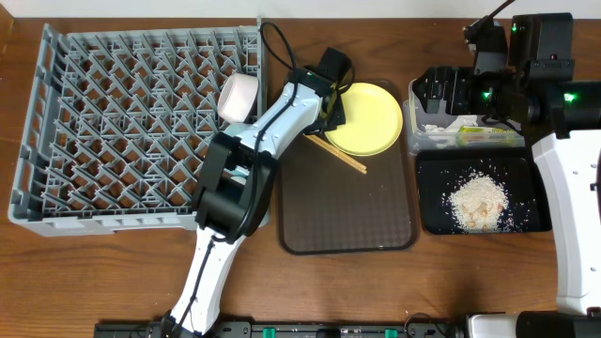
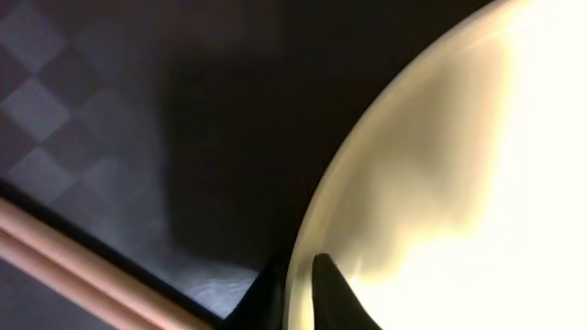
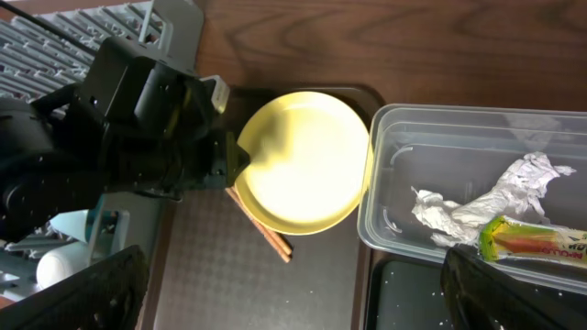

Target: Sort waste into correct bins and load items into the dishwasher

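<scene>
Brown tray (image 1: 347, 225) lies nearest, its front part bare. Level with it on the right sits one black tray (image 1: 531, 221), holding one heap of rice crumbs (image 1: 477, 202) with stray grains around it. Farther back on the brown tray lie two chopsticks (image 1: 340, 155), side by side and slanting, their far ends at the rim of the one yellow plate (image 1: 371, 117), which sits at that tray's far end. The left gripper (image 1: 334, 111) is clamped on the plate's left rim: the wrist view shows one finger (image 2: 335, 293) on the upper face and the other just outside the edge. Behind the black tray and against it stands one clear tub (image 1: 411, 141), holding one green-yellow wrapper (image 3: 537, 243) and crumpled white paper (image 3: 468, 206); how many scraps I cannot tell. The right gripper (image 1: 439, 92) hangs over the tub's far left corner, its two fingers spread wide with nothing between them. On the left is one grey rack (image 1: 113, 122), with one white bowl (image 1: 238, 97) on its right side. A light blue bowl (image 3: 78, 225) shows only partly past the left arm.
</scene>
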`<state>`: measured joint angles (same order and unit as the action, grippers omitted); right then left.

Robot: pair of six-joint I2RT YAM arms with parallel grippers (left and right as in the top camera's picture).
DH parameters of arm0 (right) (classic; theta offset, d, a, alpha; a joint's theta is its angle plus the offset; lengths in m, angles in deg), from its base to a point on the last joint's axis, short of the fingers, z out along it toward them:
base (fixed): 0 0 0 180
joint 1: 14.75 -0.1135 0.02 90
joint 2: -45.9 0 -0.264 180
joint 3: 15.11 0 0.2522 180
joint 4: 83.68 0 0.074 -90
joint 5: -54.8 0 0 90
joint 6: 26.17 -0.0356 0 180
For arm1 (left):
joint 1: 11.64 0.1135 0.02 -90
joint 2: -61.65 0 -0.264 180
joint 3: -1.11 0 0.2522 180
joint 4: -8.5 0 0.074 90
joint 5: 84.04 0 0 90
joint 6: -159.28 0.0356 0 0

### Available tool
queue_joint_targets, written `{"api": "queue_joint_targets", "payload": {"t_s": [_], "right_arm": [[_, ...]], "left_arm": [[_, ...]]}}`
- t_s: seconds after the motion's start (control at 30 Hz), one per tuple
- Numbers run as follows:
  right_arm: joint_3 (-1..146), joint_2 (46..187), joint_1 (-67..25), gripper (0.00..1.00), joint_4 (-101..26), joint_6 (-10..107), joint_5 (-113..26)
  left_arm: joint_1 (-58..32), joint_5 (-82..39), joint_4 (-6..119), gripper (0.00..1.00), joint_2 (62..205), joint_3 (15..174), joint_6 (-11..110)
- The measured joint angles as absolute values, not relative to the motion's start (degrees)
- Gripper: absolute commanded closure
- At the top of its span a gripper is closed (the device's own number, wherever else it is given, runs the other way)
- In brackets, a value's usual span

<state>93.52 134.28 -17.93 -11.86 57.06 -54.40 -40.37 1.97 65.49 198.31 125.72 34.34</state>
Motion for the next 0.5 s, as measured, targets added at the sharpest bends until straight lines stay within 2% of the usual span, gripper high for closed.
{"api": "queue_joint_targets", "payload": {"t_s": [0.5], "right_arm": [[93.5, 134.3, -17.9, 0.01, -11.9, 57.1, -54.4]], "left_arm": [[-40.5, 1.9, 65.4, 0.93, 197.9, 125.3, 33.5]]}}
